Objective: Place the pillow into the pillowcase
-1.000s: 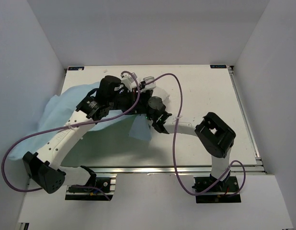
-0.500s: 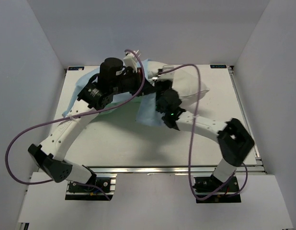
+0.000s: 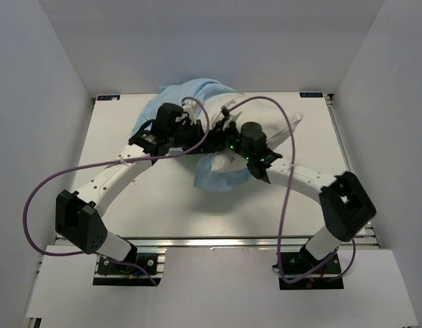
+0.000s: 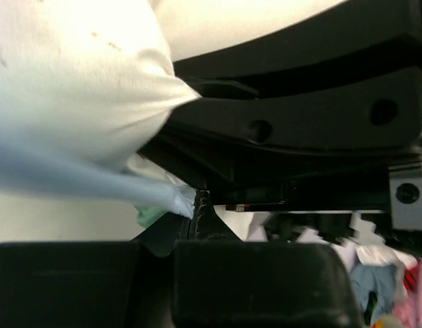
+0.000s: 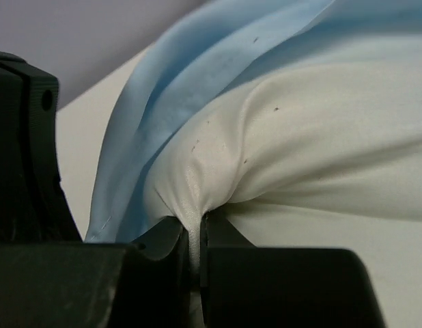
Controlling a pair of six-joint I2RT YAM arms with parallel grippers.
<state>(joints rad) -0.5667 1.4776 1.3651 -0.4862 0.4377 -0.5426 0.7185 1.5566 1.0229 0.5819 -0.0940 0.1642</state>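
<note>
The white speckled pillow (image 3: pixel 283 126) lies at the back right of the table, its left end raised. The light blue pillowcase (image 3: pixel 221 176) hangs bunched under both grippers and humps up behind them. My left gripper (image 3: pixel 197 133) is shut on a light blue fold of the pillowcase (image 4: pixel 156 198), with a bit of green face showing; in its wrist view the gripper (image 4: pixel 194 213) sits just under the pillow (image 4: pixel 81 82). My right gripper (image 3: pixel 228 133) is close beside it and, in the right wrist view (image 5: pixel 197 236), is shut on a pinch of pillow fabric (image 5: pixel 300 137), with the pillowcase (image 5: pixel 163 102) draped over it.
White walls close in the table (image 3: pixel 156 198) on three sides. A metal rail (image 3: pixel 347 164) runs along the right edge. Purple cables (image 3: pixel 33 205) loop off both arms. The right arm's black body (image 4: pixel 300 102) fills the left wrist view.
Both arms have shifted a little to the right. The pillowcase came off the left side and bunched in the middle. The pillow came further into view at the back right.
</note>
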